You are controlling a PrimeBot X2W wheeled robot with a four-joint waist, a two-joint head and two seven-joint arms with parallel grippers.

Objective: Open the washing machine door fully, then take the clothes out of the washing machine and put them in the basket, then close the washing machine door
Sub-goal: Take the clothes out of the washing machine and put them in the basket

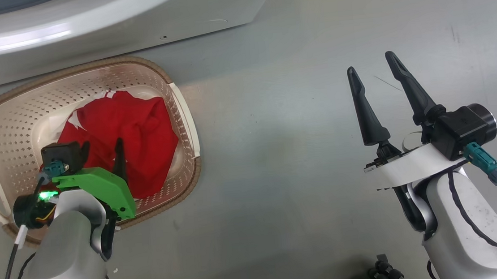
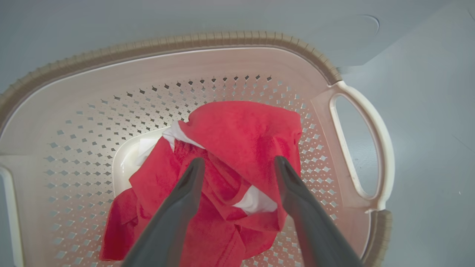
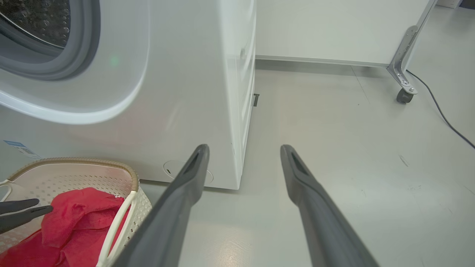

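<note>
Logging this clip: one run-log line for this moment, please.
left gripper: open above clothes in basket | right gripper: open, empty | washer: beside basket

- No word, brand, number or sign is legible in any of the views.
- A small blue and white sticker (image 3: 19,148) sits low on the white front of the washing machine (image 3: 178,92), at the left of the right wrist view. Its print is too small and blurred to read.
</note>
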